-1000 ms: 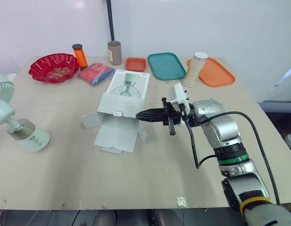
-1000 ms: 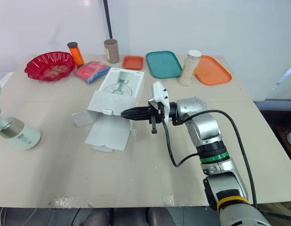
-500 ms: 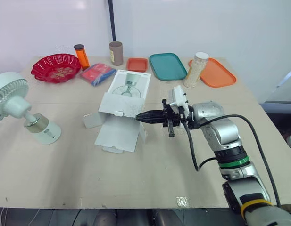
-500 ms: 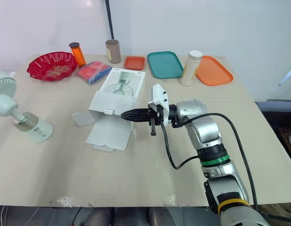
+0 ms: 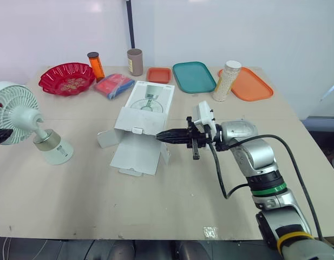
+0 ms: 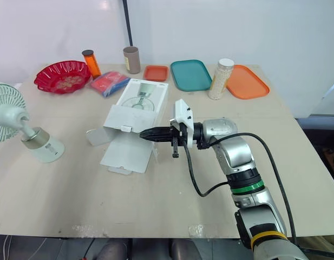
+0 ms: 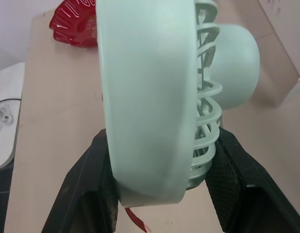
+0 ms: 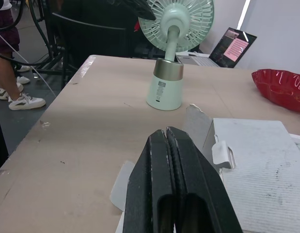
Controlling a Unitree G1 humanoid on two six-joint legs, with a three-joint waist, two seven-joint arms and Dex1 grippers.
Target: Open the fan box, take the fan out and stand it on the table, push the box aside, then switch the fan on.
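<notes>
Swung up from a steep lean at the table's left edge, the fan [image 5: 25, 120] has come inboard over the last 1 second and now stands on its base, stem raked slightly toward the robot's left. That suggests the take-out-and-stand step is all but done, with release, pushing the box and switching on left.

The left gripper [image 7: 162, 138] is clamped across the fan's head, 1 black finger on each face of the pale green rim. The fan has a round slatted grille, a gold collar and a pale tapering base.

The right gripper [image 5: 160, 135] has its 2 fingers pressed together on nothing, their tips at the right corner of the box's open end, as before; contact is hard to judge.

The box [image 5: 142, 116] lies flat mid-table [image 5: 102, 206], white, its near flaps splayed open, a fan picture on top, well apart from the fan.

Farther back sit a red bowl [image 5: 65, 79], an orange bottle [image 5: 94, 65], a brown cup [image 5: 135, 61] and 3 trays.
</notes>
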